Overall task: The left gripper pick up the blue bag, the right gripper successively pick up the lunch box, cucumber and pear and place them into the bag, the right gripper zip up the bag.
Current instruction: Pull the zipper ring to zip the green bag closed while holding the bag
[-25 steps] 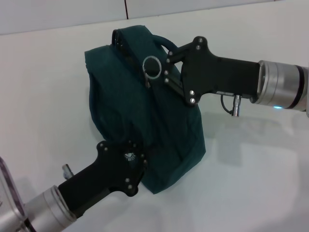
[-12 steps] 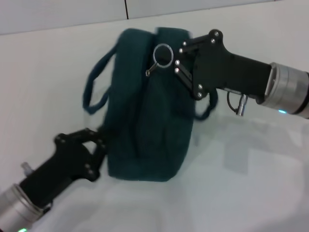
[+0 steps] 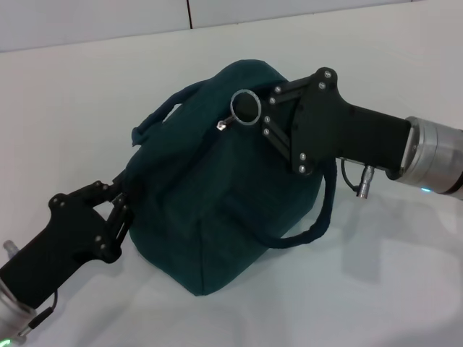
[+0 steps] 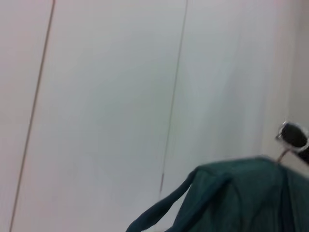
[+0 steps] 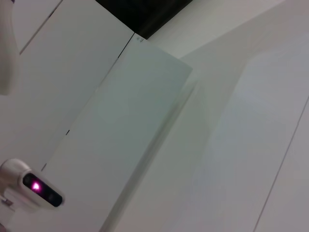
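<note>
Zipping looks nearly finished: my right gripper (image 3: 255, 116) is clamped on the ring pull (image 3: 246, 108) atop the blue bag (image 3: 217, 188), my left gripper (image 3: 124, 210) pinches its near end; no food shows outside.

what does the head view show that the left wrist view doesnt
Only the head view shows both tools: the left tool at the blue bag's lower left corner, the right tool at its top by the zip, and the white table. Both views show pale wall panels with thin seams. Both show the bag, a loop handle and the ring pull.
</note>
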